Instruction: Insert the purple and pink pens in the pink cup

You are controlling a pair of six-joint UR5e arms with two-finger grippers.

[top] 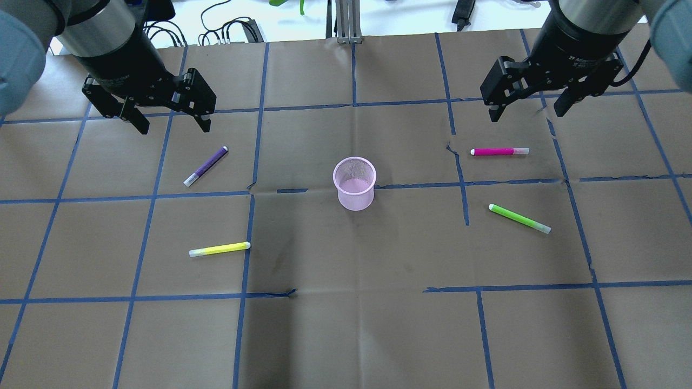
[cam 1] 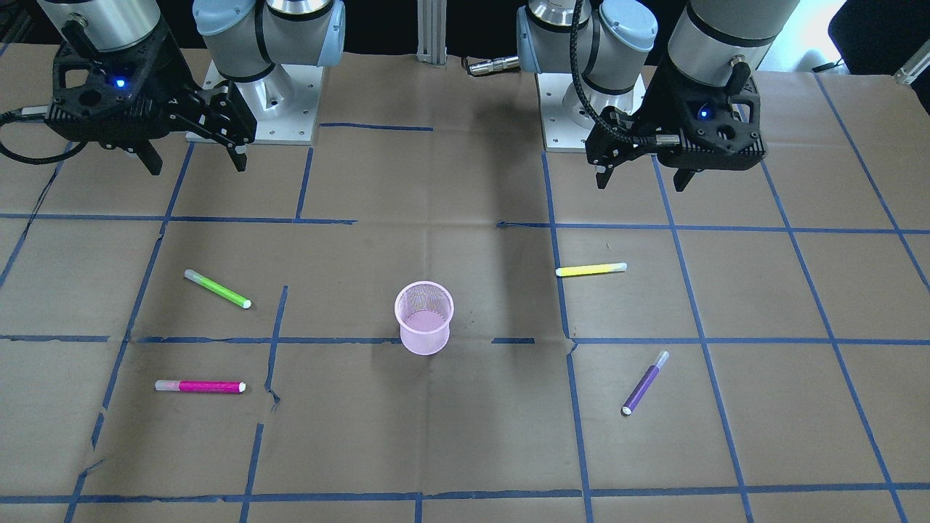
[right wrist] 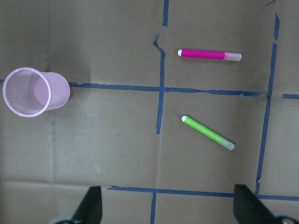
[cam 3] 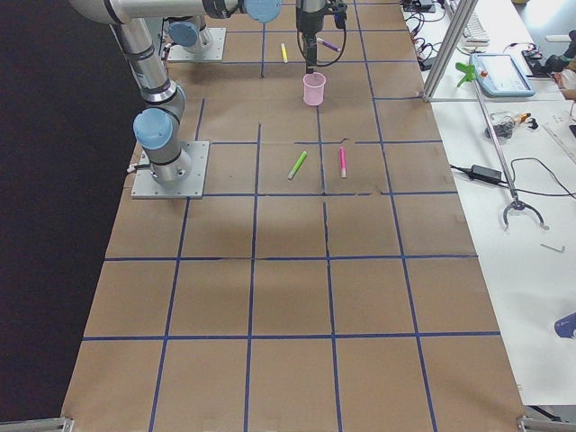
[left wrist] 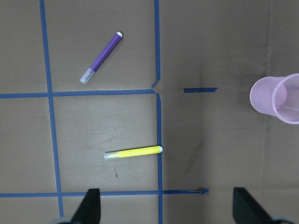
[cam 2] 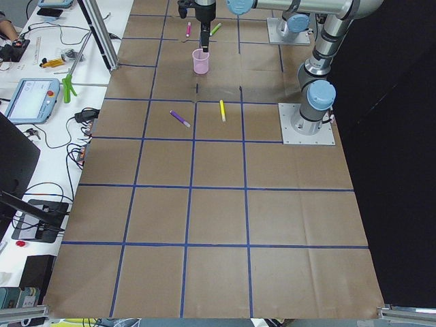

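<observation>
The bench [top: 346,335] is plain brown paper, crossed by a grid of blue tape [top: 540,287]. The pink cup [top: 354,183] in the middle is pale pink mesh. The purple pen [top: 205,166] is on the left and the magenta pink pen [top: 498,152] on the right, both with pale, see-through caps. The yellow pen [top: 220,249] and green pen [top: 519,218] are neon bright. The left gripper [top: 175,128] and right gripper [top: 526,115] are black.

2 high cameras face each other across the bench [top: 346,335]; 2 far ones look along it from its ends; 2 wrist cameras look straight down. All show the cup [top: 355,194].
</observation>
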